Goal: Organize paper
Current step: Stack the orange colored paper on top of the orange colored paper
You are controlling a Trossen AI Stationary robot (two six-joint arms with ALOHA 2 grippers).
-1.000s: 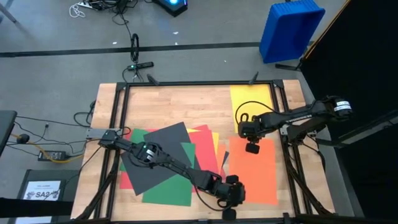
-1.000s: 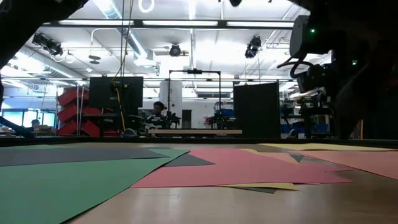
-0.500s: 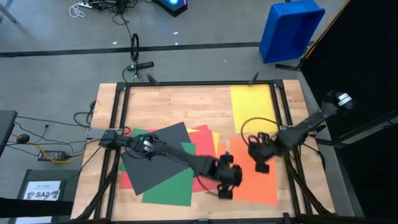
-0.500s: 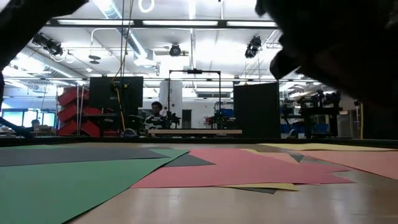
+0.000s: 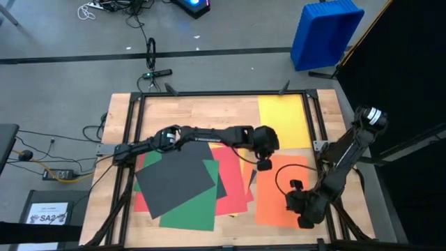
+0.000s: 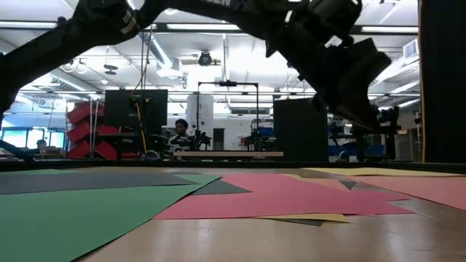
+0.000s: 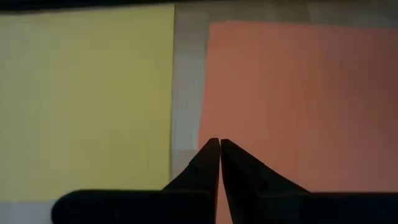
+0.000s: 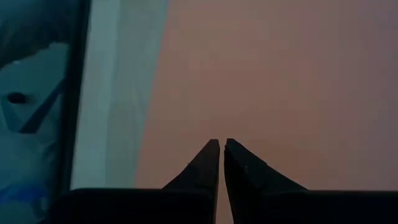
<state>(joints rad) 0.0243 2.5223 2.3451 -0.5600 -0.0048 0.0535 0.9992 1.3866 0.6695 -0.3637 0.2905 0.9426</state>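
The paper lies flat on the wooden table (image 5: 188, 115). A yellow sheet (image 5: 282, 122) is at the far right and an orange sheet (image 5: 279, 195) lies near of it. At the left, black (image 5: 174, 178), green (image 5: 188, 213) and red (image 5: 233, 188) sheets overlap in a pile. My left gripper (image 5: 264, 165) is shut and hangs above the gap between the yellow (image 7: 87, 99) and orange (image 7: 298, 99) sheets, clear of the table in the low view (image 6: 362, 109). My right gripper (image 5: 304, 220) is shut over the orange sheet's near right part (image 8: 261, 81). My right gripper's shut fingertips (image 8: 214, 149) point slanting down at the orange sheet near its right edge. I cannot tell whether they touch the paper. My left gripper touches nothing.
Black frame rails (image 5: 317, 150) run along the table's sides. A blue bin (image 5: 326, 31) stands on the floor beyond the far right corner. A small white printed sheet (image 5: 49, 213) lies off the table at the left. Bare wood shows at the far left.
My left gripper has swung from the near edge toward the far edge and risen a little, ending over the orange sheet's far left corner. My right gripper has swung from the orange sheet's far end toward the near edge, turning as it went. Both stayed shut.
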